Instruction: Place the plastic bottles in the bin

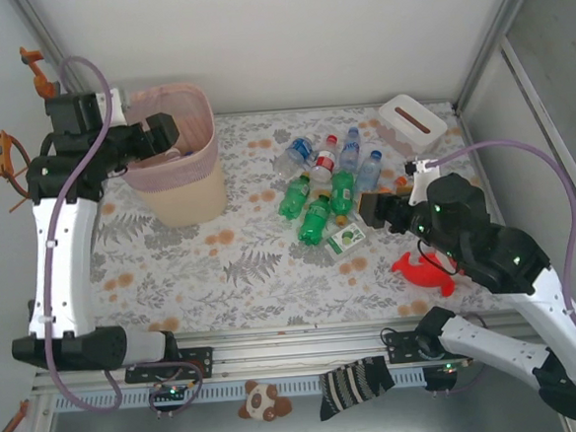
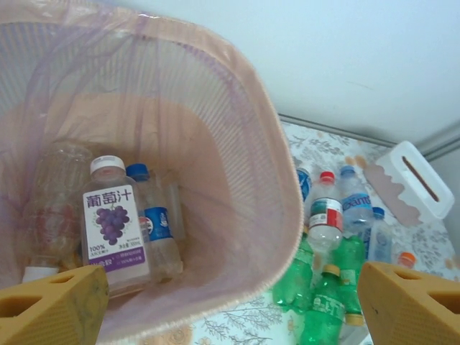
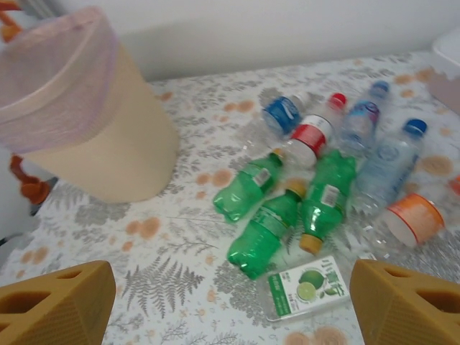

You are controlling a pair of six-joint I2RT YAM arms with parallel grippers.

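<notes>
The left gripper point(image 2: 230, 309), jaws spread and empty, hangs above the bin point(image 2: 277, 187). Inside the bin lies a grape-juice bottle point(image 2: 115, 230) marked "葡萄汁" and "100%". The right gripper point(image 3: 230, 305), likewise spread, faces green bottles point(image 3: 262, 230) on the table point(image 3: 180, 287); their labels cannot be read.

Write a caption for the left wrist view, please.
Open left gripper above the bin, grape bottle and others already inside.

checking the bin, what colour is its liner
Translucent pink liner, clearest in the left wrist view.
</notes>
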